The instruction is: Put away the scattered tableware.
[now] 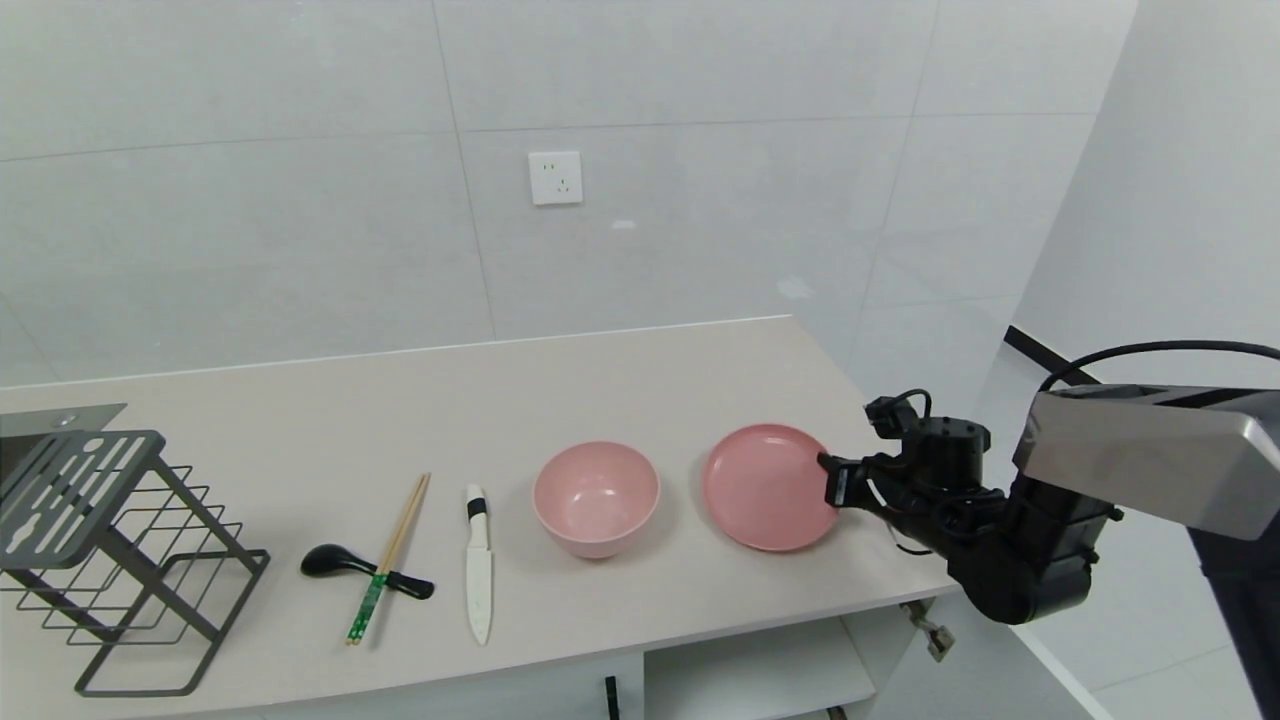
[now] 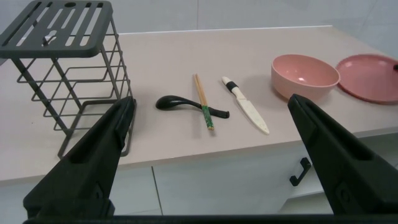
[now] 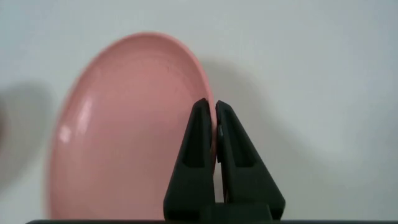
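My L gripper hangs wide open in front of the counter, holding nothing. Near the front edge, L to R: wire rack, black spoon w/ chopsticks across its handle, white knife. A bit further back: pink bowl, pink plate just beside it. My R gripper is pinched tight on the plate's right rim. Wall socket far back.
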You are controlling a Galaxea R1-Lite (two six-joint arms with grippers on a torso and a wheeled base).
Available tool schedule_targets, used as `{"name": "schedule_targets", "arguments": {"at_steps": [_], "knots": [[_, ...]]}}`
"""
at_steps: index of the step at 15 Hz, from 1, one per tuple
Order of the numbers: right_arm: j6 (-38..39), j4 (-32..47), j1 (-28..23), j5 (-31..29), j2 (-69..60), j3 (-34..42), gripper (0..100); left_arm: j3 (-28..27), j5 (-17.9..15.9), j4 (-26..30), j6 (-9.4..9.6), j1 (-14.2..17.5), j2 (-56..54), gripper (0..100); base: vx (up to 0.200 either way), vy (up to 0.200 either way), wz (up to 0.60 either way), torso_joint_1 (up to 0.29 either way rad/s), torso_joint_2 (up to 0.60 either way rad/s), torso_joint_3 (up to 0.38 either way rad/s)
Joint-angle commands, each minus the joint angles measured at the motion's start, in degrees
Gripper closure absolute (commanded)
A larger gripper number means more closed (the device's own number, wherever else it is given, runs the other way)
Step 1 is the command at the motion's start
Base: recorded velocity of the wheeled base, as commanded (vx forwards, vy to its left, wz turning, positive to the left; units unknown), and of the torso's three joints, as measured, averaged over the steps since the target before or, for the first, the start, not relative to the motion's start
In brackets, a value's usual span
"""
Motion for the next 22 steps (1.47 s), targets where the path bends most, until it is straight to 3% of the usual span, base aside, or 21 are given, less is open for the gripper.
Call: {"name": "schedule_targets", "arguments": {"at_steps": [1,5,8,11,19,22], "knots": [[3.7,-2.6,0.3,0.3,-8.1,0.7,100,0.0,-0.1,0.0,0.01,0.0,0.1,0,0.0,0.0,0.0,0.0,0.0,0.0],[11.4,-3.0,0.4,0.1,-16.9,6.0,100,0.0,-0.1,0.0,0.01,0.0,0.1,0,0.0,0.0,0.0,0.0,0.0,0.0],[12.8,-4.3,0.1,0.1,-23.2,10.6,100,0.0,-0.1,-0.1,-0.08,0.0,0.1,0,0.0,0.0,0.0,0.0,0.0,0.0],[12.3,-16.1,0.5,-0.1,-26.2,21.2,100,0.0,0.0,-0.1,-0.08,0.0,0.1,0,0.0,0.0,0.0,0.0,0.0,0.0],[13.5,-16.1,1.8,-0.1,-32.9,34.4,100,0.0,-0.2,0.0,0.8,0.0,0.1,0,0.0,0.0,0.0,0.0,0.0,0.0],[13.5,-16.1,5.8,-0.1,-36.6,35.4,100,0.0,-0.3,0.0,0.71,0.0,0.1,0,0.0,0.0,0.0,0.0,0.0,0.0]]}}
